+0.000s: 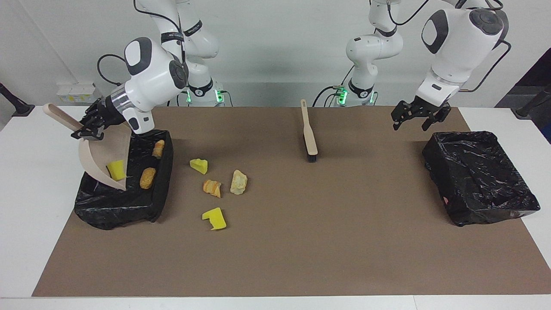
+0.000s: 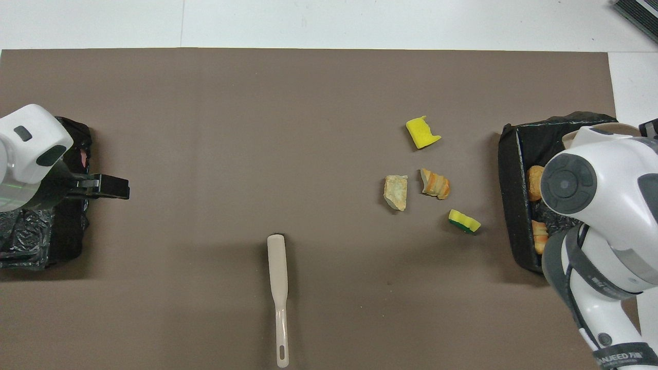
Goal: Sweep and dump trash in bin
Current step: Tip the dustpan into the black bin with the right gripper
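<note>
Right pincer [image 1: 87, 130] clamped on dustpan [image 1: 103, 158] handle, pan tipped into bin [image 1: 161, 181] at the right arm's end – one yellow scrap [image 1: 116, 169] on the pan, two orange lumps [image 1: 147, 178] in the bin. Four scraps [image 1: 214, 188] on bench mat beside it. Left pincer [image 1: 419, 117] released, empty, above mat beside second bin [image 1: 480, 176].

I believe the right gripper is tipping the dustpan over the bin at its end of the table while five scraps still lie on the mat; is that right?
Not quite: four scraps lie on the mat, not five, as the facing view shows. The rest holds: the right gripper grips the dustpan by its handle, tilted over the bin at the right arm's end, with one yellow chunk on the pan.
</note>
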`<state>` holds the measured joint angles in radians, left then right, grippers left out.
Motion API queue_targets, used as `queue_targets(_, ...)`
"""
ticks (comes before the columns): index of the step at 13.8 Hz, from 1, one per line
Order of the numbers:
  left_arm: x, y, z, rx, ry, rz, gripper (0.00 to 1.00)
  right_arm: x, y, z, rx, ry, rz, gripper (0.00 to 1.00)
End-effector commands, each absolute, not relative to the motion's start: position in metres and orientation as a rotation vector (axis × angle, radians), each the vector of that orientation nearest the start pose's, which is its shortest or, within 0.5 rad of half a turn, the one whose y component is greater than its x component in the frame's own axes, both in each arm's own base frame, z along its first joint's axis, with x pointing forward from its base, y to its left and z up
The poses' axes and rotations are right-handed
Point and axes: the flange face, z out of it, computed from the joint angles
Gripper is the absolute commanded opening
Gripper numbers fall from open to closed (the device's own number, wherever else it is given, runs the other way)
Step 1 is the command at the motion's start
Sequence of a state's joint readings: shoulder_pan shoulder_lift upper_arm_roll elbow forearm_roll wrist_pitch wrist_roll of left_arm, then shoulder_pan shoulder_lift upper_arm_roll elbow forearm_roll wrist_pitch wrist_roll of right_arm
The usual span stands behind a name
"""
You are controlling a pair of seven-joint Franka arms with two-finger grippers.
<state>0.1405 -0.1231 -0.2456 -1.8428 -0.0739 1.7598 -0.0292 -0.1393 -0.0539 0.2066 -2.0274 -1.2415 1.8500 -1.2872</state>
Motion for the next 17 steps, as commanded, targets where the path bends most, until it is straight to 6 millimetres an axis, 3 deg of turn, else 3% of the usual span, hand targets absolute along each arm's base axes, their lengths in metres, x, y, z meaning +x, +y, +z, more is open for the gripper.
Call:
queue_targets(1,0.541,-0.054,0.615,-3.175,0.062,-0.094,1.0,0.544,-0.029,0.52,1.222,1.602,-0.923,0.0)
queue_targets(3,0.552,-0.032,0.631,-3.149,0.024,-0.097,1.0,0.542,-0.017,0.513,1.204,1.612,-0.916,0.0)
queue_targets(5,0.552,-0.021,0.63,-3.135,0.017,-0.103,1.0,0.539,-0.022,0.492,1.227,1.588,-0.909,0.0)
queue_targets(10,0.551,-0.028,0.627,-3.135,0.024,-0.093,1.0,0.53,-0.045,0.473,1.326,1.579,-0.887,0.0)
queue_targets(12,0.55,-0.024,0.627,-3.134,0.022,-0.088,1.0,0.528,-0.031,0.476,1.328,1.555,-0.887,0.0)
queue_targets(17,0.549,-0.023,0.626,-3.134,0.019,-0.071,1.0,0.52,-0.04,0.469,1.551,1.46,-0.875,0.0)
